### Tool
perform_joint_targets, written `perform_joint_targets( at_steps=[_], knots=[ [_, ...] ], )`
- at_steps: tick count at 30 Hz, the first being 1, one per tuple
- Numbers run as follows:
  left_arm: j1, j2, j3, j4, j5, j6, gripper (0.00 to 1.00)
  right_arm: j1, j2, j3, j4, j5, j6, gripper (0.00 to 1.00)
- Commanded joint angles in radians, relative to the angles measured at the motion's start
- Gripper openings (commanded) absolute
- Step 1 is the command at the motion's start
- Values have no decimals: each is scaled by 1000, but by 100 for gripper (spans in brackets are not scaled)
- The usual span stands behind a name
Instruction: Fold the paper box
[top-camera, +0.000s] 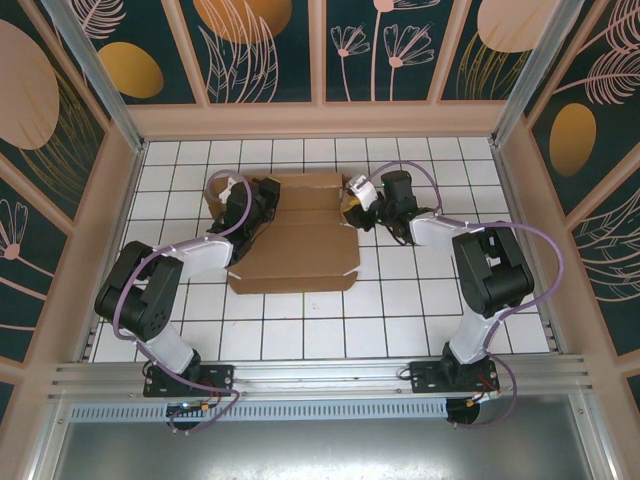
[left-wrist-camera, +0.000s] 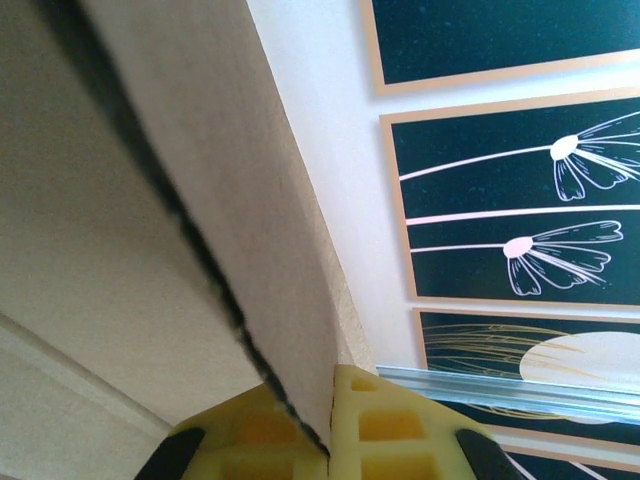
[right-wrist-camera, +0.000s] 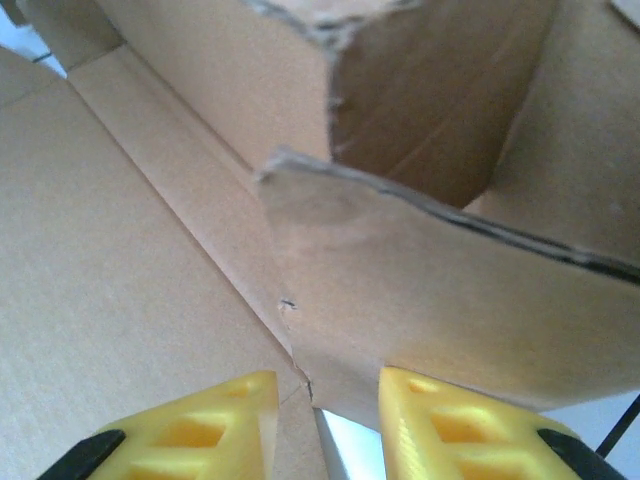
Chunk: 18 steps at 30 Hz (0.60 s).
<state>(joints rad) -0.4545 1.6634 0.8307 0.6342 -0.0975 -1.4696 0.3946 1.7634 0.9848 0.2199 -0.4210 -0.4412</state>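
Cardboard of the paper box (top-camera: 300, 250) lies mid-frame, between my arms. My left gripper (left-wrist-camera: 327, 432) is clamped on its left side. My right gripper (right-wrist-camera: 325, 400), fingers apart, has the corner of a flap (right-wrist-camera: 450, 290) between them.

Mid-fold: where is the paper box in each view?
Top external: paper box, centre of the table.
Left wrist: box fills left half, flap clamped in left gripper.
Right wrist: box across frame, flap edge at right gripper.
Landmark: flower wall panels, top and left wrist.
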Motion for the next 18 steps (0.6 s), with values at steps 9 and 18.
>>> perform_joint_targets(
  at_steps=[9, 18],
  knots=[
    [-3, -10, -42, -19, 69, 79, 0, 66, -33, -77, 94, 73, 16, 12],
    [-3, -10, -7, -112, 51, 128, 0, 82, -165, -186, 126, 87, 12, 22]
  ],
)
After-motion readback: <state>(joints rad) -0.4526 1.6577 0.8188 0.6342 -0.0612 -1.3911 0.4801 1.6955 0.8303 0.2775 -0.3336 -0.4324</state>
